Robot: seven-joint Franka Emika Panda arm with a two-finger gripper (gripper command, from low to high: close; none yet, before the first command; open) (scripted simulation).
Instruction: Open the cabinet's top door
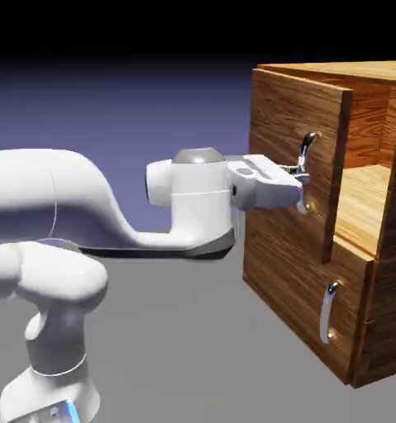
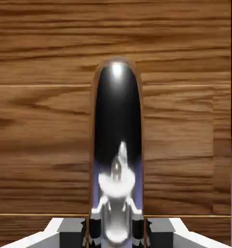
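Note:
The wood-grain cabinet (image 1: 388, 281) stands at the exterior view's right. Its top door (image 1: 283, 116) is pulled a little way out from the body, and a gap behind the door shows the inner shelf (image 1: 362, 202). My gripper (image 1: 300, 180) reaches in level and is shut on the top door's curved silver handle (image 1: 309, 142), about the middle of its length. In the hand view the shiny handle (image 2: 116, 126) rises large between my fingertips (image 2: 91, 231), with the gripper (image 2: 116, 231) clamped round its middle. Wood (image 2: 40, 121) fills the rest of that view.
Below, the lower door (image 1: 275, 281) is flush and shut, with its shorter silver handle (image 1: 328, 310). My white arm (image 1: 69, 198) stretches in from the exterior view's left, over the grey table (image 1: 193, 347).

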